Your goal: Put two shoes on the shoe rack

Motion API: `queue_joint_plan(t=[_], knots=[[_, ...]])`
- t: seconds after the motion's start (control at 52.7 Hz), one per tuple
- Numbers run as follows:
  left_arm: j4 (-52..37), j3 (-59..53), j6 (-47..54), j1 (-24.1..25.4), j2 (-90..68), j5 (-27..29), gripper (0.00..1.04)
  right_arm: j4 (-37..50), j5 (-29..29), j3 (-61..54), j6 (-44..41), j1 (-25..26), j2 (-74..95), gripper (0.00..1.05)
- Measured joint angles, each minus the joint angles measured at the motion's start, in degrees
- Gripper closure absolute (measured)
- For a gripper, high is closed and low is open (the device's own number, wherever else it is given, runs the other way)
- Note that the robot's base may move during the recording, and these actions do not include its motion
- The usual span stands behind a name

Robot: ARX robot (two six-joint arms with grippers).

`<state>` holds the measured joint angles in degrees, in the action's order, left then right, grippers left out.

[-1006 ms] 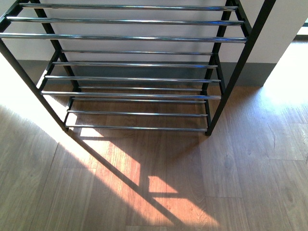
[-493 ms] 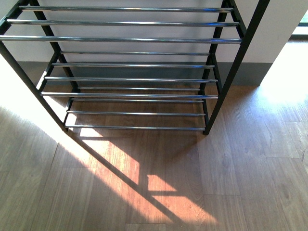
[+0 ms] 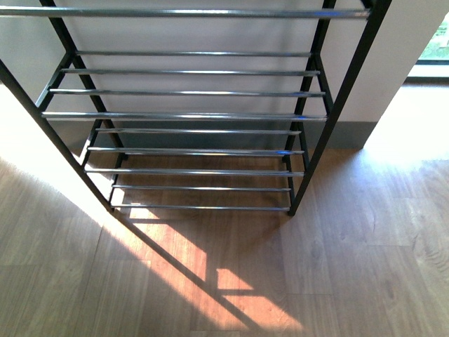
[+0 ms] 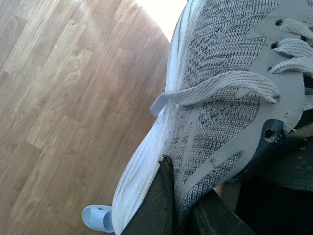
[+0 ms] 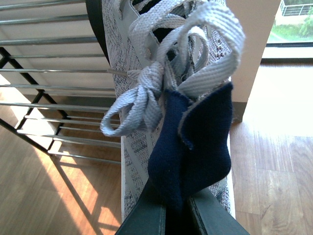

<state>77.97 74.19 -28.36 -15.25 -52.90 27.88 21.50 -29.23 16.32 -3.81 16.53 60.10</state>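
Observation:
The shoe rack [image 3: 189, 116], black side frames with chrome bar shelves, fills the front view; its shelves carry nothing and neither arm shows there. In the left wrist view my left gripper [image 4: 177, 205] is shut on a grey knit shoe [image 4: 220, 103], pinching its side wall by the white sole above the wooden floor. In the right wrist view my right gripper [image 5: 175, 215] is shut on the navy heel collar of the other shoe [image 5: 195, 132], which hangs with its grey laces [image 5: 161, 73] loose, in front of the shoe rack [image 5: 54, 98].
Wooden floor [image 3: 351, 267] spreads before the rack, with a sunlit patch and bar shadows. A pale wall and grey skirting stand behind it. A window [image 5: 293, 24] shows at the right. A light blue object [image 4: 95, 219] lies on the floor under the left shoe.
The front view has tilted up: the rack now sits lower in the frame, with a shelf's front bar in view at the top edge and a window corner showing at the right.

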Motion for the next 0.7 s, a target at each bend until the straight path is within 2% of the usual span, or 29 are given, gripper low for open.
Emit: queue_joint_plan(t=[0.512, 0.588, 0.645, 0.702], knots=[[0.0, 0.0, 0.0, 0.0, 0.0, 0.2, 1.03, 0.5, -0.3, 0.0, 0.1, 0.0, 0.1, 1.03], [0.0, 0.0, 0.0, 0.0, 0.0, 0.2, 1.03, 16.3, -1.1, -3.2, 3.9, -1.2, 3.6, 1.03], [0.0, 0.0, 0.0, 0.0, 0.0, 0.2, 1.03, 19.8, 0.9, -2.5, 5.3, -3.2, 4.3, 1.03], [0.0, 0.0, 0.0, 0.0, 0.0, 0.1, 1.03, 18.9, 2.7, -0.8, 6.1, -5.4, 4.3, 1.03]])
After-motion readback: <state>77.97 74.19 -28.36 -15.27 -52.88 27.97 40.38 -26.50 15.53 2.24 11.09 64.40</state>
